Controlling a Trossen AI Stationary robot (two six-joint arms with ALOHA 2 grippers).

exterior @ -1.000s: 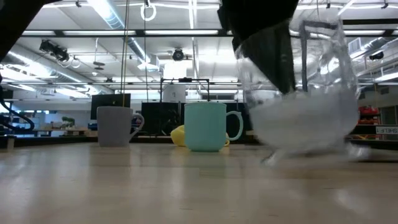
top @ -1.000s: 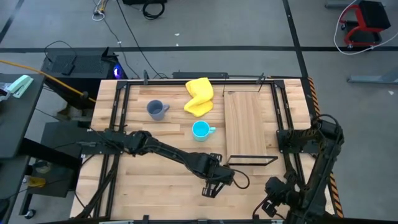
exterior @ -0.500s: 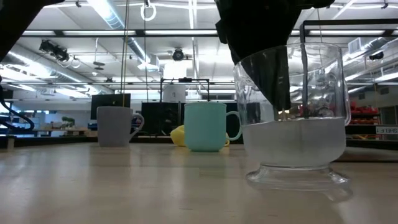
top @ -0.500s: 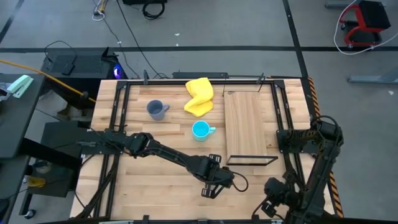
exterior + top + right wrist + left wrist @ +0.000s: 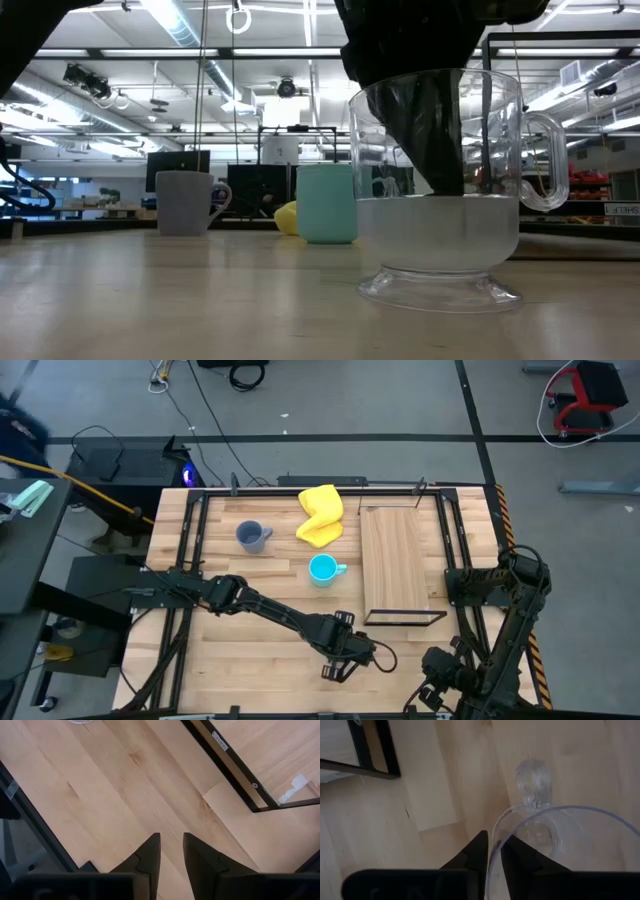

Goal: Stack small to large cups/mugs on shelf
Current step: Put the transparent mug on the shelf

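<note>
From above, the left claw (image 5: pixel 340 662) sits low over the front of the bench (image 5: pixel 250 670), just in front of the shelf (image 5: pixel 400 565). The clear glass cup cannot be made out here under the dark arm. The bright blue mug (image 5: pixel 322 569) stands just left of the shelf, and the grey-blue mug (image 5: pixel 251 536) waits farther back and left. A yellow cloth (image 5: pixel 320 515) lies at the back. The right claw (image 5: pixel 432 692) rests at the front right corner, away from the work.

At bench height, the glass cup (image 5: pixel 440 190) stands flat on its foot, upright, with its handle to one side. A dark finger reaches down inside it. The two mugs (image 5: pixel 190 202) (image 5: pixel 327 203) stand well behind.

From the left wrist, two fingers (image 5: pixel 480 852) sit on both sides of the cup's rim (image 5: pixel 496 832), one inside and one outside. That way the thin wall can be pinched. Whether they press it now is hard to tell.

From the right wrist, that claw's fingers (image 5: pixel 149 851) show a small gap with nothing in it, above bare wood near the shelf's black corner (image 5: pixel 252 795).
</note>
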